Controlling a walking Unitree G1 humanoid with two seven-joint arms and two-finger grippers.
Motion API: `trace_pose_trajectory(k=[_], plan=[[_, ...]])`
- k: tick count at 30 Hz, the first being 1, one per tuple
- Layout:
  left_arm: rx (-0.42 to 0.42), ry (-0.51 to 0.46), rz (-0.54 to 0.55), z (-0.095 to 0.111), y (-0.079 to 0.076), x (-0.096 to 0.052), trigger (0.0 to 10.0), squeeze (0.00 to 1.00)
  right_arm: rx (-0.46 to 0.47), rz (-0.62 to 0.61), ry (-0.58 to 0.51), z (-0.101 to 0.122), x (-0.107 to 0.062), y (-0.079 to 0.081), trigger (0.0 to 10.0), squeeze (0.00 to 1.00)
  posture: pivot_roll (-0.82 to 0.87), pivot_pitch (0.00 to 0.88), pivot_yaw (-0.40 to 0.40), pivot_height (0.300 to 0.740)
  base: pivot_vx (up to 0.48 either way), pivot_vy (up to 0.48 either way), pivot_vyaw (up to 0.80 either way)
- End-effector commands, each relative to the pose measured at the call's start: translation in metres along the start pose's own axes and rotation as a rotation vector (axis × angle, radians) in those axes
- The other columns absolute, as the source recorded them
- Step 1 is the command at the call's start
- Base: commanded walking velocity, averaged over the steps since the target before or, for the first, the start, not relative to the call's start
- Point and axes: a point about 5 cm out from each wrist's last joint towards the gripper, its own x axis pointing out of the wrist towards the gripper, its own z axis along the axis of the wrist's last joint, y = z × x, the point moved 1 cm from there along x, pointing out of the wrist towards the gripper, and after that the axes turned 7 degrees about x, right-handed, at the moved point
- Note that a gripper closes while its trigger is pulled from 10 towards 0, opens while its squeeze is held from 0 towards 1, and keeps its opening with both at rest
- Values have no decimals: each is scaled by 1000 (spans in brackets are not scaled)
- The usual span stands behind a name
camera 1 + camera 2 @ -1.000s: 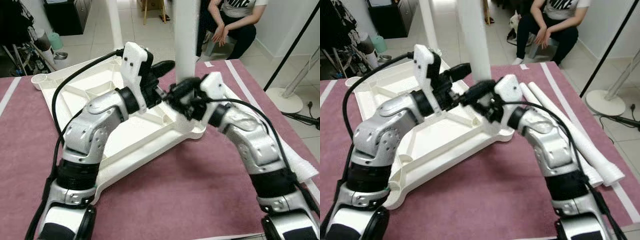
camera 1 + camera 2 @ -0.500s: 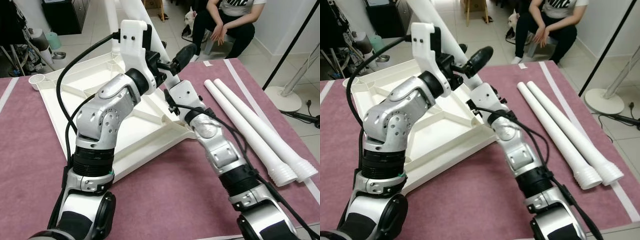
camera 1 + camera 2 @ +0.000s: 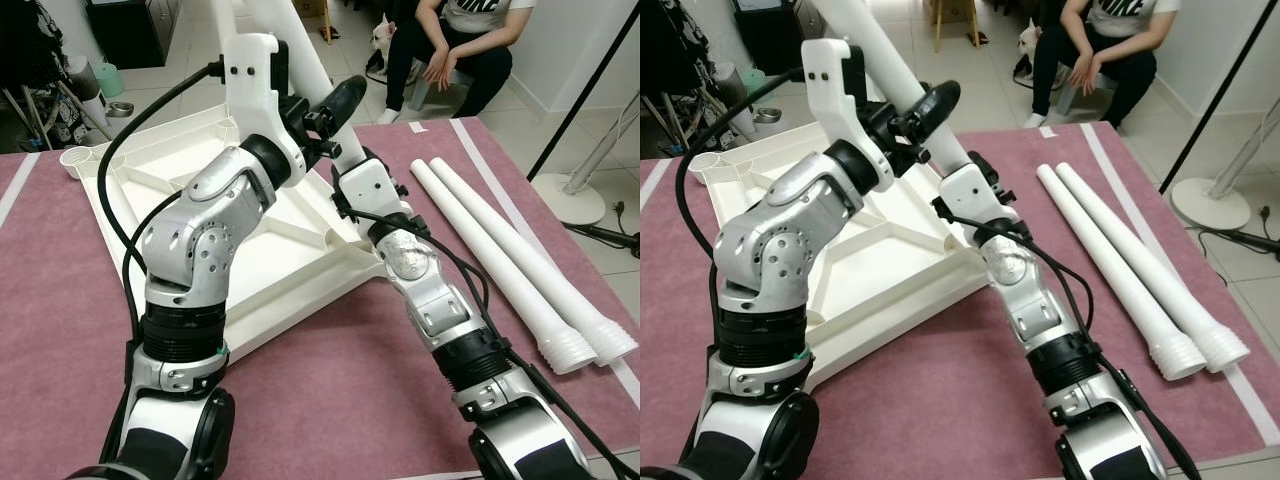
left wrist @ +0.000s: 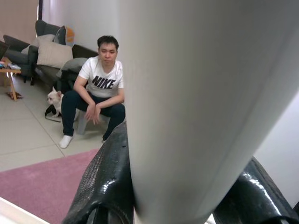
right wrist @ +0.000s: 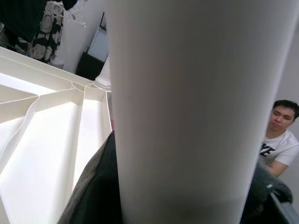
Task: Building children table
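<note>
The white tabletop point(image 3: 880, 255) lies upside down on the maroon mat. A white table leg point(image 3: 875, 45) leans from its near right corner up toward the back left. My left gripper point(image 3: 925, 112) is shut on this leg from the left, higher up. Just below it, my right gripper point(image 3: 958, 165) is shut on the same leg. In the left wrist view the leg point(image 4: 196, 93) sits between two black fingers point(image 4: 105, 182). The right wrist view has the leg point(image 5: 187, 116) pressed between its fingers point(image 5: 91, 196), with the tabletop's ribs point(image 5: 42, 135) behind.
Two loose white legs point(image 3: 500, 265) lie side by side on the mat at the right. Another leg point(image 3: 225, 40) stands at the tabletop's far corner. A person point(image 3: 465, 40) sits beyond the mat with a small dog point(image 3: 380, 35). A round stand base point(image 3: 570, 200) is on the floor at the right.
The leg stood upright at the near corner with both arms bent around it; now both arms are stretched out and the leg is tipped back to the left.
</note>
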Motion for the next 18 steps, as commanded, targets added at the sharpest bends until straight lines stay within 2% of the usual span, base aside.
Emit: trace_pose_trajectory(k=[1,2,4,6,7,8,9,10,18], plan=[[-25,0,-197,-2,-35,7,0,0,2,107,-67,13,3,19,10000,0,-19,0,86,740,0,0,0],[-25,0,-197,-2,-35,7,0,0,2,107,-67,13,3,19,10000,0,-19,0,86,740,0,0,0],[48,17,-238,-2,-38,4,0,0,42,185,-92,18,0,26,10000,0,-18,0,86,740,0,0,0],[48,17,-238,-2,-38,4,0,0,42,185,-92,18,0,26,10000,0,-18,0,86,740,0,0,0],[102,25,-268,-2,-37,3,0,0,78,248,-98,21,-4,27,10000,0,-17,0,86,740,0,0,0],[102,25,-268,-2,-37,3,0,0,78,248,-98,21,-4,27,10000,0,-17,0,86,740,0,0,0],[149,32,-293,-2,-36,1,0,0,120,300,-93,22,-9,25,10000,0,-17,0,86,740,0,0,0],[178,37,-308,-2,-35,0,0,0,147,334,-90,23,-12,24,10000,1000,-17,0,86,740,0,0,0],[208,44,-342,-3,-35,-1,0,0,168,393,-99,24,-18,19,10000,1000,-29,0,90,740,0,0,0]])
